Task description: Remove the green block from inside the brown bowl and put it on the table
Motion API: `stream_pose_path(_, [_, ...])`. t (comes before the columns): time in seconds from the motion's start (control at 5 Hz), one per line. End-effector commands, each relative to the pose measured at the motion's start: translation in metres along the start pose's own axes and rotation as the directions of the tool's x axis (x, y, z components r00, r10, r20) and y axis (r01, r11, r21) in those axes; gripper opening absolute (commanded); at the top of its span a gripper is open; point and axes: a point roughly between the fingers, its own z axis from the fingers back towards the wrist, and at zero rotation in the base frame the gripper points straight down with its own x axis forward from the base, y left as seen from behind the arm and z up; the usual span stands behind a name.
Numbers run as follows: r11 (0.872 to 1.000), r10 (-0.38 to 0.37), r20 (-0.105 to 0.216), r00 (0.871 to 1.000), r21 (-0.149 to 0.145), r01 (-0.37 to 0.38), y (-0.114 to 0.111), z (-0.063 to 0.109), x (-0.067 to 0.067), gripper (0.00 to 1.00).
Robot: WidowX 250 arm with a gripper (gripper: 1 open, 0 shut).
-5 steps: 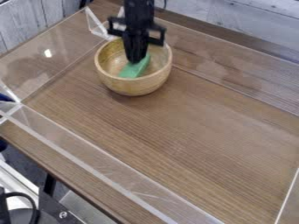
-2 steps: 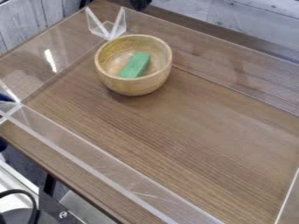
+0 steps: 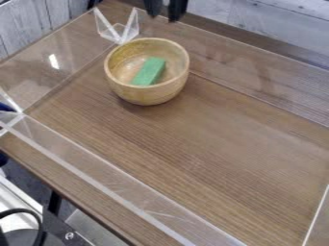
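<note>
The green block [image 3: 152, 70] lies slanted on the pale floor of the brown bowl [image 3: 145, 95], which stands on the table [image 3: 193, 163] at the back left. Only the dark fingertips of my gripper [image 3: 164, 8] show, at the top edge of the view. They hang above and behind the bowl, apart from each other with nothing between them. The gripper touches neither the block nor the bowl.
Clear plastic walls [image 3: 52, 144] run along the table's edges, with a folded corner piece [image 3: 115, 24] just behind the bowl. Bare wood-grain surface spreads in front of and to the right of the bowl.
A second ago the gripper was down inside the bowl at the green block. It has since lifted up out of the bowl, and the block stayed lying inside.
</note>
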Motion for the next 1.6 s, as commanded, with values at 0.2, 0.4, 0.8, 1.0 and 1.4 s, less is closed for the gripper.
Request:
stream_pose_path(0.2, [0.998, 0.050, 0.042, 0.998, 0.040, -0.051, 0.024, 0.002, 0.013, 1.00])
stream_pose_path(0.4, [0.997, 0.067, 0.014, 0.998, 0.046, -0.068, 0.031, -0.012, 0.009, 1.00])
stream_pose_path(0.8, [0.995, 0.085, -0.049, 0.995, 0.065, -0.081, 0.037, -0.040, 0.002, 1.00])
stream_pose_path(1.0, [0.994, 0.089, -0.075, 0.993, 0.076, -0.083, 0.038, -0.054, -0.002, 1.00])
stream_pose_path(1.4, [0.992, 0.094, -0.106, 0.990, 0.090, -0.085, 0.039, -0.072, -0.003, 1.00])
